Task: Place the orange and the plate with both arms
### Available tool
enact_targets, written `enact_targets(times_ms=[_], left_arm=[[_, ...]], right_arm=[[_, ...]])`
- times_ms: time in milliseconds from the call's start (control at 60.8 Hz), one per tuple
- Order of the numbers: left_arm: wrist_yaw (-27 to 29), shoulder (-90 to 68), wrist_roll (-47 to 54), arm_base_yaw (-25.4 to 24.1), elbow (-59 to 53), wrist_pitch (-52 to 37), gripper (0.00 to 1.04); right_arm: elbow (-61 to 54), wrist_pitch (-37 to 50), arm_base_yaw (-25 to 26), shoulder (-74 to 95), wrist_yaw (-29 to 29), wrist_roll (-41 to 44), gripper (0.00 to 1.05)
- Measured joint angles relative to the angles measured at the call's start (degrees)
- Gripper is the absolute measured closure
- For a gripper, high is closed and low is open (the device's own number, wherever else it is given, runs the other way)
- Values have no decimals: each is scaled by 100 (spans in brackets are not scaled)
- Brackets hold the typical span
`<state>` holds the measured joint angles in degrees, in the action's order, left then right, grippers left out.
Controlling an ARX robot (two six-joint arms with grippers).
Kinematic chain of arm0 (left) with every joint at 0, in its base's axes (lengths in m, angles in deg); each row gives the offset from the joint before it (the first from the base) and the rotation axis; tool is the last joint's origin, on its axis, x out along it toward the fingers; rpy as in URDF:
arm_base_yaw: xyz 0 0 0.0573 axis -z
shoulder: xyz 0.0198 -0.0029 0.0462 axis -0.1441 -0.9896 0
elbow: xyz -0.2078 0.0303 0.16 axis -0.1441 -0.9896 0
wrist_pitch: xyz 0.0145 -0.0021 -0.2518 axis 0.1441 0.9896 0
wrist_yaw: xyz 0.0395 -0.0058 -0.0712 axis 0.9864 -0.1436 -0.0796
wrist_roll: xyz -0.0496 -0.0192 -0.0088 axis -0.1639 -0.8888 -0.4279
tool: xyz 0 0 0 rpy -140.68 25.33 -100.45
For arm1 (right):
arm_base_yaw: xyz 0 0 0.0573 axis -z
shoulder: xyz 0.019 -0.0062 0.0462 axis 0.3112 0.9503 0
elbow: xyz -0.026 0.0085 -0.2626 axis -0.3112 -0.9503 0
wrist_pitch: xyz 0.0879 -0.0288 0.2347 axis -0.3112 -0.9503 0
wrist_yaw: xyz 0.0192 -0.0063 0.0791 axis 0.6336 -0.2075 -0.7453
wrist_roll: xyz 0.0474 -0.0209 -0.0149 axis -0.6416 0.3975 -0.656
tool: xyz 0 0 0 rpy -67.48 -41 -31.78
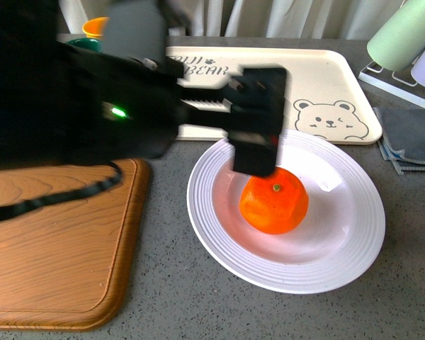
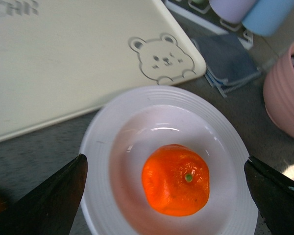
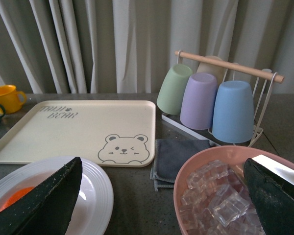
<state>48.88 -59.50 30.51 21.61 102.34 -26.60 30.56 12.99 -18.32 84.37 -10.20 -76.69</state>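
The orange [image 1: 274, 200] lies in the hollow of the white ridged plate [image 1: 340, 258], green stem dot facing up. My left arm [image 1: 127, 106] reaches in from the left and ends just above the fruit. In the left wrist view my left gripper [image 2: 165, 196] is open and hangs over the orange [image 2: 174, 178], one finger on each side over the plate's rim [image 2: 95, 147], touching nothing. My right gripper [image 3: 159, 200] is open and empty, hanging between the plate [image 3: 95, 196] and a pink bowl. It does not show in the front view.
A cream bear-print tray [image 1: 319, 78] lies behind the plate and a wooden cutting board [image 1: 49, 248] to its left. A pink bowl of ice cubes [image 3: 186, 181], a grey cloth [image 3: 174, 154] and a rack of upturned cups [image 3: 201, 98] stand to the right.
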Motion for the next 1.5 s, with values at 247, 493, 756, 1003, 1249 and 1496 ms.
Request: enact_targets(times_ms=[247,493,756,1003,1249,1496], left_arm=[[1965,1825,776,-1119,-1364,-1368,26],[2275,3904,1366,-2251,-2599,-1252,69],[1875,4758,1447,-2568,-3185,-898,103],[1567,5630,1451,-2968,-3530,-358,103],[1574,6282,1456,-2968,-3836,-59,103],[1572,7156,1458,-2968,-3838,739,103]], right_arm=[[0,2,0,0,-9,0,9],[0,0,0,-2,-11,0,9],[0,0,0,-4,-7,0,9],[0,0,0,-4,-9,0,9],[0,0,0,-4,-9,0,9],[0,0,0,-4,-7,0,9]])
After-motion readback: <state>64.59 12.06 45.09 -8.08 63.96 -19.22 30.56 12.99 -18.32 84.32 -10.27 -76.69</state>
